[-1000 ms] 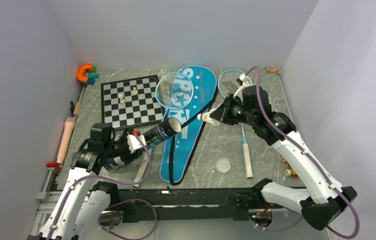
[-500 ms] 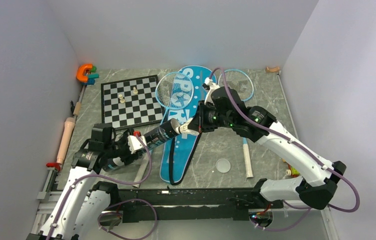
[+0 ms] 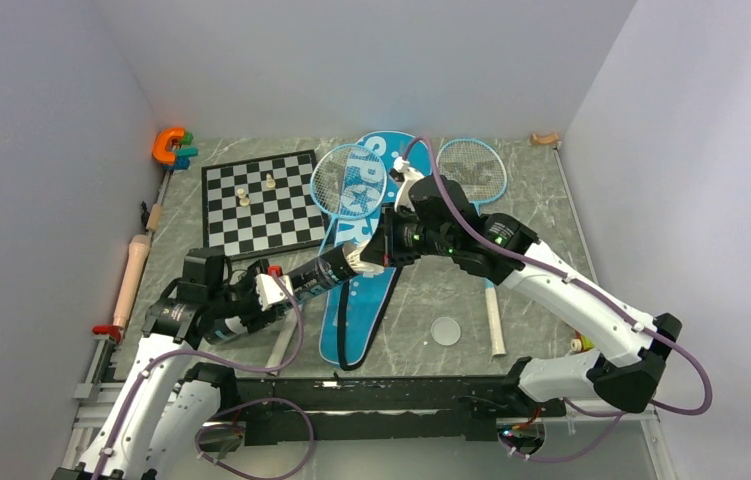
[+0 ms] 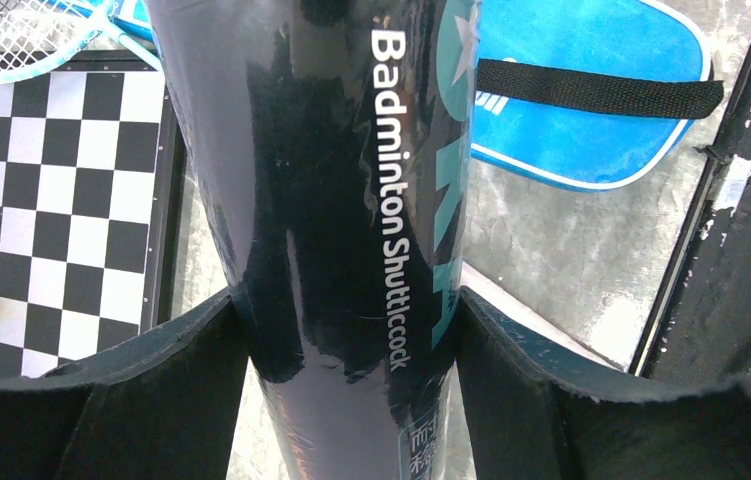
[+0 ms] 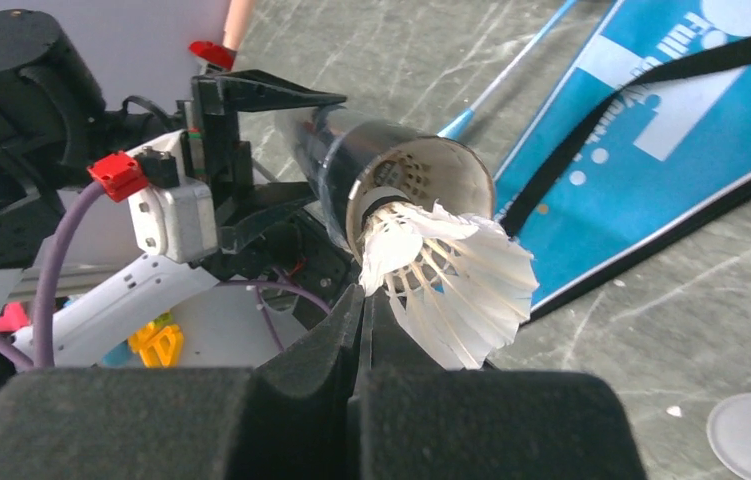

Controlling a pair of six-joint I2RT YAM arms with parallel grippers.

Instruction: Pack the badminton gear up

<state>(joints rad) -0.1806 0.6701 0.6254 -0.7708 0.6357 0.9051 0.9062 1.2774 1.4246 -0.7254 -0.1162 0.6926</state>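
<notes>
My left gripper (image 3: 251,300) is shut on the long black tube (image 3: 306,278), lettered "Badminton Shuttlecock", and holds it tilted above the table. In the left wrist view the tube (image 4: 351,200) fills the gap between both jaws. My right gripper (image 5: 363,295) is shut on the feather skirt of a white shuttlecock (image 5: 451,280). The shuttlecock's nose sits in the tube's open mouth (image 5: 421,185). The blue SPORT bag (image 3: 381,200) lies flat in the middle. One racket (image 3: 348,180) lies across the bag and the chessboard. The other racket (image 3: 473,165) lies to the right of the bag.
A chessboard (image 3: 261,203) with small pale pieces lies at the back left, and an orange clamp (image 3: 168,145) sits in the far left corner. A round white disc (image 3: 445,330) lies near the front. A wooden-handled tool (image 3: 133,275) lies along the left edge.
My right arm has swung left with the shuttlecock, from over the right racket to the tube's mouth. The left arm and tube have stayed put.
</notes>
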